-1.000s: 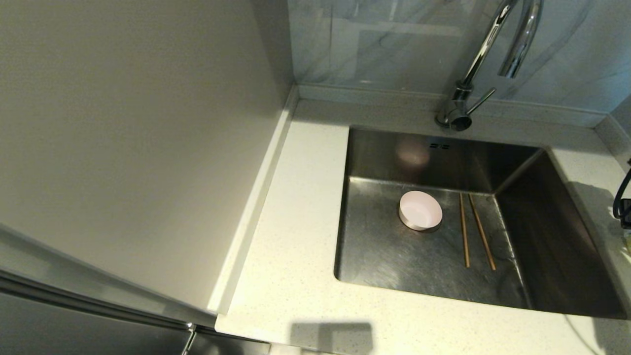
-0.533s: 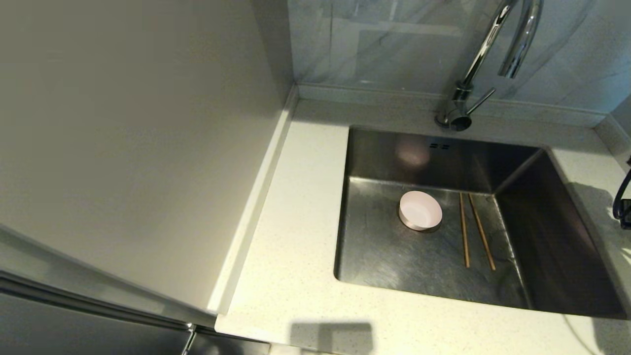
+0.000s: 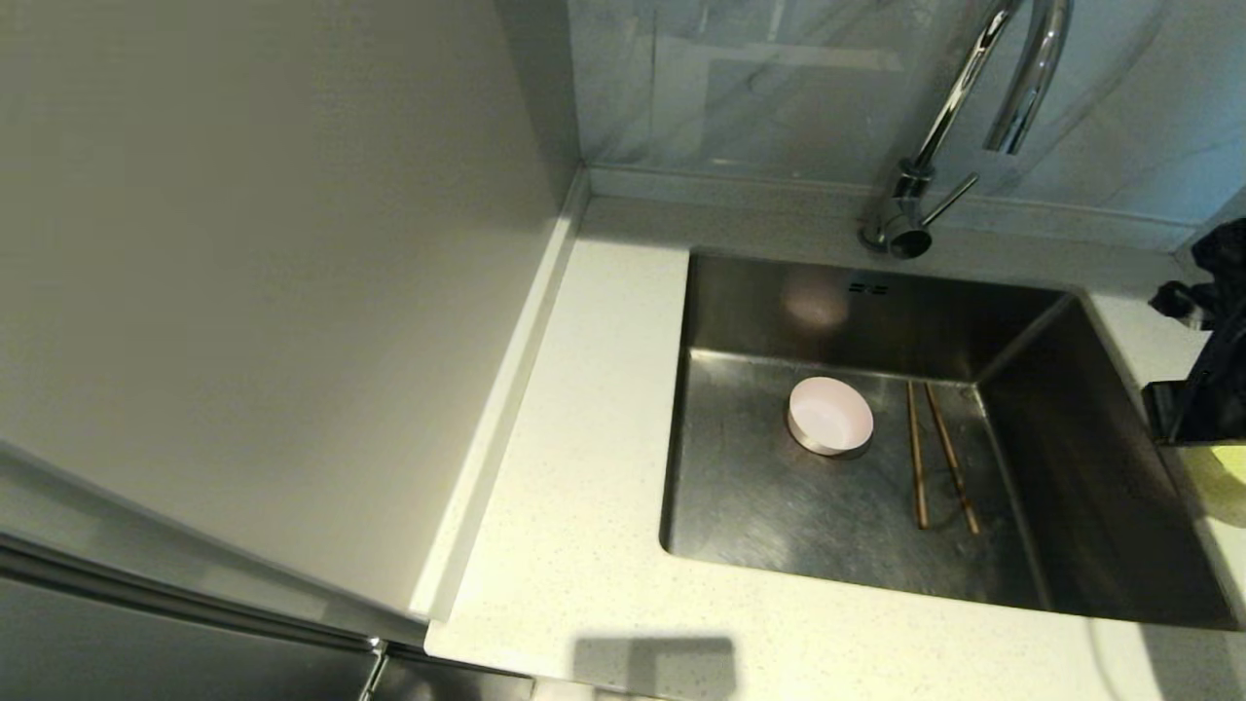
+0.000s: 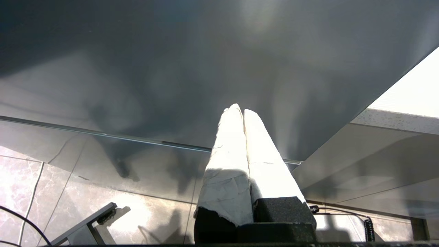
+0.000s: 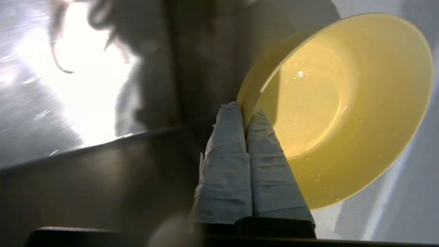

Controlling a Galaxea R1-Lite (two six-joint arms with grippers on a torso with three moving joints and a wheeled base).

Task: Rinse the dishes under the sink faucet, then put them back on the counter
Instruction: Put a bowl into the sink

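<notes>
The yellow bowl (image 5: pixel 343 109) hangs tilted with water drops inside, and my right gripper (image 5: pixel 245 111) is shut on its rim, one finger inside and one outside. In the head view that gripper (image 3: pixel 1192 419) and the yellow bowl (image 3: pixel 1222 482) show at the right edge, over the sink's right rim. The pink bowl (image 3: pixel 829 416) sits on the floor of the sink (image 3: pixel 759 497), with the chopsticks (image 3: pixel 933 458) lying side by side to its right. The faucet (image 3: pixel 959 107) arches over the back rim. My left gripper (image 4: pixel 239 109) is shut and empty, parked low before a dark cabinet front.
The speckled counter (image 3: pixel 584 467) runs along the sink's left and front. A tall pale panel (image 3: pixel 273 273) stands at the left, and the marbled wall (image 3: pixel 779 88) rises behind. The faucet's lever (image 3: pixel 949 200) points right at its base.
My right arm has come further into the head view from the right edge, its fingers have closed on the yellow bowl's rim, and the bowl now shows there. The pink bowl has not moved.
</notes>
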